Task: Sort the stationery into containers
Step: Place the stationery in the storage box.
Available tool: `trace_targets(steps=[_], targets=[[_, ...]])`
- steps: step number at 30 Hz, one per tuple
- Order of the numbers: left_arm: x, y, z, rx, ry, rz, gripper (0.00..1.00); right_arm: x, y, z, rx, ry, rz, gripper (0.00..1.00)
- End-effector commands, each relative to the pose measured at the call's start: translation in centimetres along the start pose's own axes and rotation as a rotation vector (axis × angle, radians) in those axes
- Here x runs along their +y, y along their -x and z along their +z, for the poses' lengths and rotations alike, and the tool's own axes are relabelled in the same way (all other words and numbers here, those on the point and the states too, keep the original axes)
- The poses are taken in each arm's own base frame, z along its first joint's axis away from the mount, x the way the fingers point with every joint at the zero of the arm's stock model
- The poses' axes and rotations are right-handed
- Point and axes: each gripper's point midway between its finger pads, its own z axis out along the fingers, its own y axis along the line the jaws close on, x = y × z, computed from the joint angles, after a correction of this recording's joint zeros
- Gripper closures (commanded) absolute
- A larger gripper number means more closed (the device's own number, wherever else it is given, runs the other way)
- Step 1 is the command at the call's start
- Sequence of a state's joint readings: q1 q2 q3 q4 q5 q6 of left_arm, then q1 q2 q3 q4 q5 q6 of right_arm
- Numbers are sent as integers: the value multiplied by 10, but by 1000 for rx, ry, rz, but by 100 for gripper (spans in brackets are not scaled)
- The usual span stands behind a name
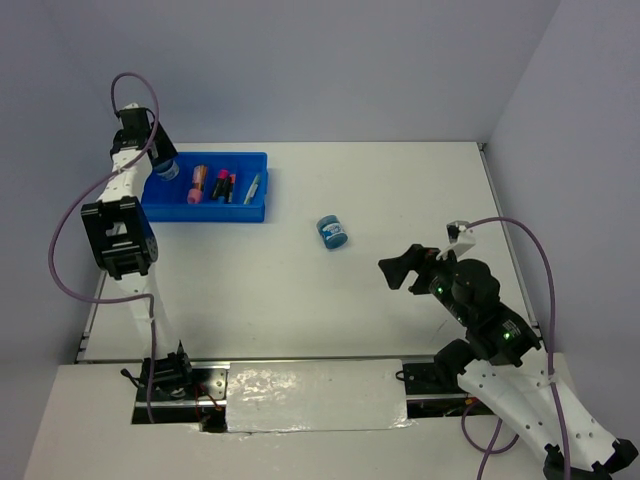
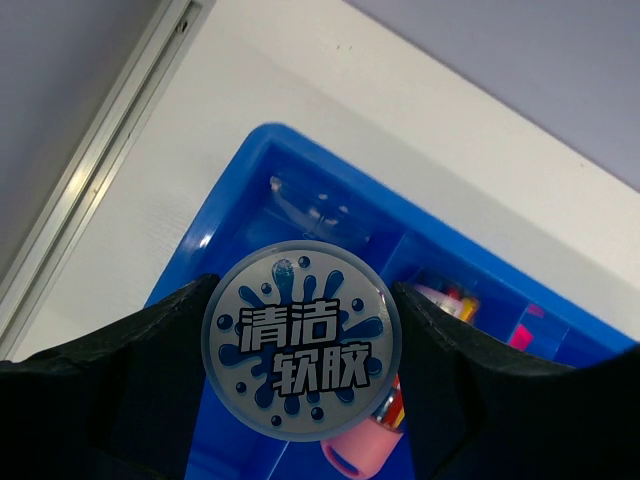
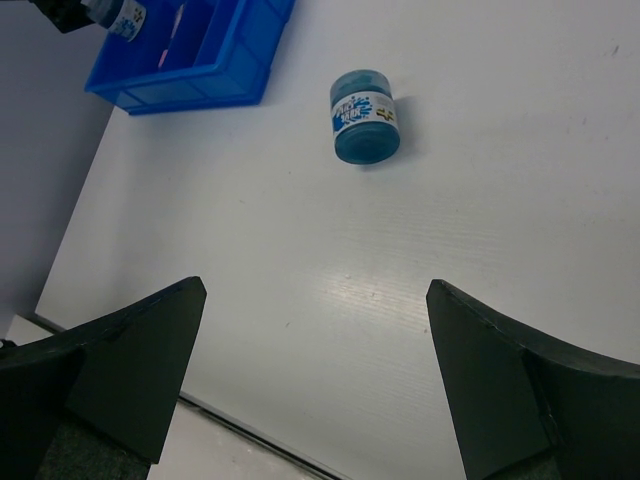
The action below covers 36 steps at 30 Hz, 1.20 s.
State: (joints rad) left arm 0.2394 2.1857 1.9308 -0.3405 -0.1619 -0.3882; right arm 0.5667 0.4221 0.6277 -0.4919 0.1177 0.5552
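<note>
My left gripper [image 1: 163,163] is shut on a round blue jar [image 2: 300,340] with a grey printed lid, and holds it above the left end compartment of the bright blue tray [image 1: 247,208]. The jar also shows in the top view [image 1: 167,169]. The tray [image 2: 240,190] holds a pink tube [image 1: 198,184], short black markers with pink ends [image 1: 225,186] and a thin pen [image 1: 254,184]. A second blue jar [image 1: 332,232] lies on its side on the table; in the right wrist view the jar [image 3: 364,115] is ahead of my open, empty right gripper [image 3: 315,375].
The white table's left edge has a metal rail [image 2: 100,150] close beside the tray. The grey walls stand behind and to the right. The purple cable [image 1: 62,250] loops out beside the left arm.
</note>
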Motion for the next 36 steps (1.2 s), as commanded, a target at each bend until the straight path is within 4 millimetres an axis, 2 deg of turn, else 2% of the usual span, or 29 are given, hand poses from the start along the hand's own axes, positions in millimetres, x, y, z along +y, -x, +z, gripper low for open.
trace_targets(steps=[1, 6, 12, 15, 21, 22, 27, 30, 34, 36], targets=[[-8, 49, -5, -138, -21, 15, 77, 7, 7, 5, -27, 33, -14, 0], [-7, 54, -4, -151, -13, 22, 72, 9, 4, 8, -13, 42, -18, 0], [-2, 50, 2, -142, 11, 39, 67, 10, 2, 9, -3, 52, -25, 0], [-4, 50, 3, -141, 4, 40, 60, 11, 4, 9, -7, 56, -28, 0], [-1, 44, 7, -127, 14, 40, 37, 16, 5, 8, -5, 75, -30, 0], [-1, 44, 7, -125, 14, 39, 31, 15, 5, 8, -5, 73, -32, 0], [-5, 48, 2, -129, 0, 26, 16, 16, 6, 8, -5, 79, -36, 0], [-9, 52, -2, -134, -16, 19, 1, 17, 6, 8, -5, 82, -39, 0], [-14, 58, -10, -145, -29, 14, 1, 17, 3, 11, 4, 85, -43, 0], [-22, 64, -21, -149, -54, 3, 1, 17, 1, 13, 13, 87, -45, 0]])
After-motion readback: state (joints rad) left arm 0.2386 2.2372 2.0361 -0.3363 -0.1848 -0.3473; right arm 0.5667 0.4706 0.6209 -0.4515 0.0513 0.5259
